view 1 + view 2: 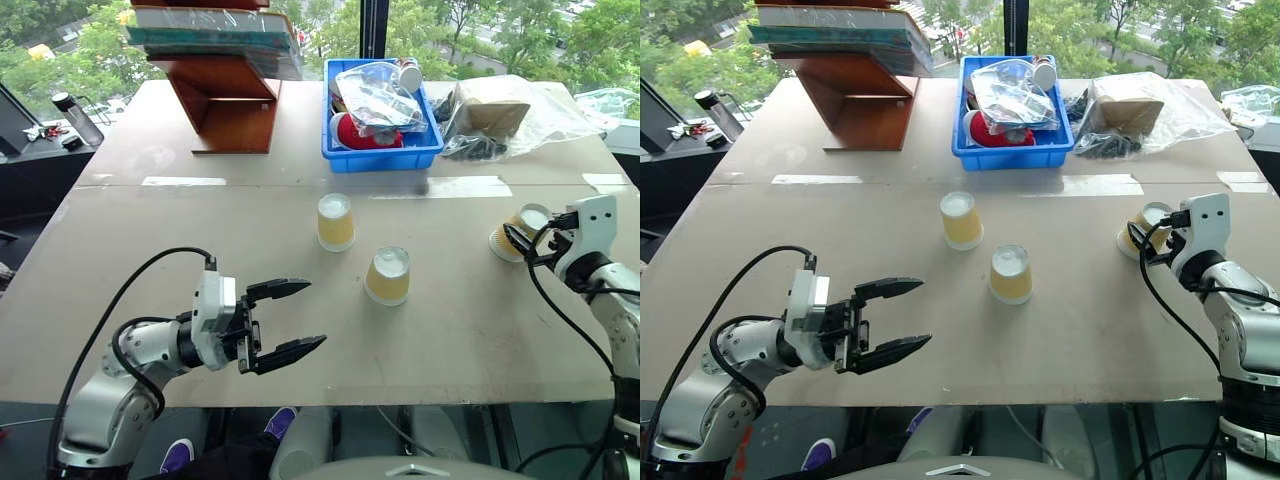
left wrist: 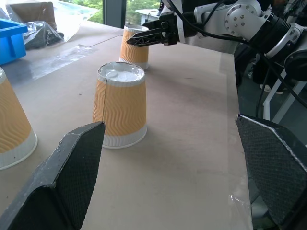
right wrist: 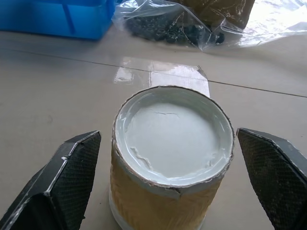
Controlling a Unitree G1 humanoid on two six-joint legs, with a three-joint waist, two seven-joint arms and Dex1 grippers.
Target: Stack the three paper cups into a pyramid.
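Three upturned paper cups (image 1: pixel 335 222) apart on table (image 1: pixel 150 290), cluttered blue bin (image 1: pixel 381 152) behind, both claws wide.

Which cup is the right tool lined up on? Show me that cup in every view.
Left eye: far-right paper cup, by the right tool.
Right eye: right edge of table.
Left wrist: back cup, behind the tool's finger.
Right wrist: centre, base up.
Shared landmark: blue bin.
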